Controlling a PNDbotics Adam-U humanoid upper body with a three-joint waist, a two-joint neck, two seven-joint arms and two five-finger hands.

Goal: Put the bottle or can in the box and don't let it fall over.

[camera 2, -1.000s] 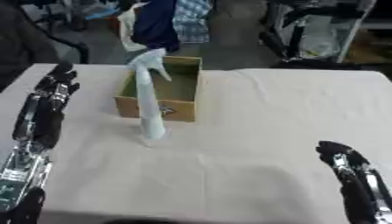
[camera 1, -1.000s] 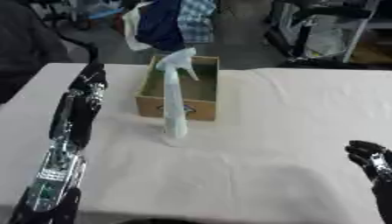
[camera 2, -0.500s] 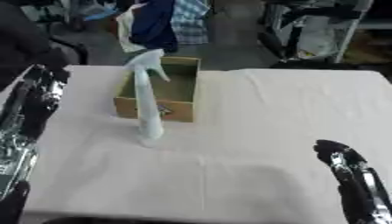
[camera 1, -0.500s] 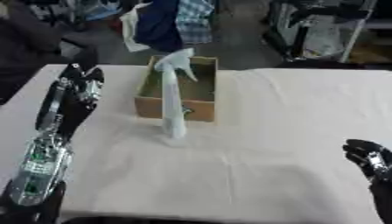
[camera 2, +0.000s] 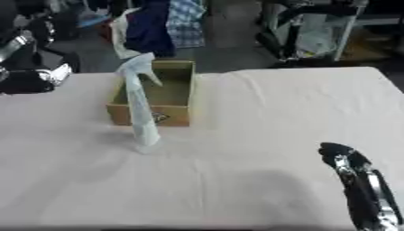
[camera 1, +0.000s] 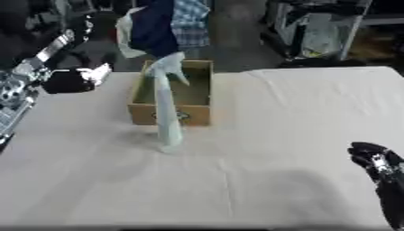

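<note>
Spray bottle (camera 1: 167,113) upright on white tablecloth (camera 1: 268,135), just in front of cardboard box (camera 1: 175,94), not inside yet. My left hand (camera 1: 75,79) off left, fingers unclear. Right hand (camera 2: 351,169) idle, relaxed.

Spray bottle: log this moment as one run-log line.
spray bottle: upright on table, outside box | left hand: raised left of box | right hand: idle, lower right
</note>
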